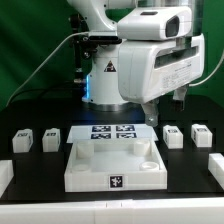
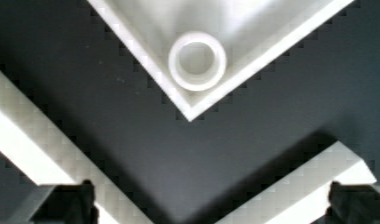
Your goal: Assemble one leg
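Several legs, small white blocks with tags, stand on the black table in the exterior view. Two are on the exterior view's left (image 1: 22, 142) (image 1: 50, 135) and two on its right (image 1: 173, 135) (image 1: 201, 133). My gripper (image 1: 165, 104) hangs above the table by the large white walled tray piece (image 1: 78, 176), near its front right corner, apart from every leg. In the wrist view the gripper (image 2: 205, 206) is open and empty, with dark fingertips (image 2: 55, 206) wide apart. Beyond it is a white corner of the tray piece (image 2: 258, 40) with a round socket (image 2: 197, 58). No leg shows in the wrist view.
The marker board (image 1: 112, 135) lies flat behind the tray piece. White parts sit at the exterior view's left edge (image 1: 5, 176) and right edge (image 1: 215, 168). The arm's base (image 1: 105, 85) stands at the back. Two white strips (image 2: 27, 130) (image 2: 338, 170) cross the wrist view diagonally; what they are is unclear.
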